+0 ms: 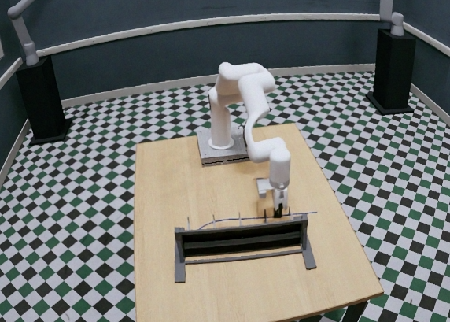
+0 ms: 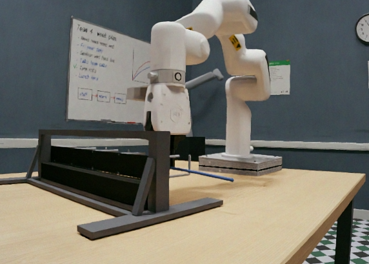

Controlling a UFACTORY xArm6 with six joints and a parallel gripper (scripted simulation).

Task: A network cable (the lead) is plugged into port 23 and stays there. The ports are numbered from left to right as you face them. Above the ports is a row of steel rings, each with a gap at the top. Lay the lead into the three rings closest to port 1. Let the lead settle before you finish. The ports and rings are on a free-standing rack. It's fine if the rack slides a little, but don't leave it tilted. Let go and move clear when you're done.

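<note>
The grey rack [image 1: 241, 240] stands on the table's near half, with thin steel rings [image 1: 265, 216] in a row along its far side. The blue lead [image 1: 232, 220] rises from the rack's left part, arcs right along the row of rings, and its free end sticks out past the rack's right end [image 1: 315, 212]. My gripper [image 1: 278, 212] points straight down among the right-hand rings and is shut on the lead. In the side view the fingers [image 2: 177, 150] are mostly hidden behind the rack's post [image 2: 159, 172]; the lead [image 2: 204, 173] juts out low beside one ring [image 2: 184, 167]. I cannot tell whether the lead sits inside any ring.
The arm's base plate [image 1: 223, 150] stands at the table's far edge, behind the rack. The rack's feet [image 2: 151, 217] rest flat on the table. Black pedestals with other arms stand on the floor far off at both sides.
</note>
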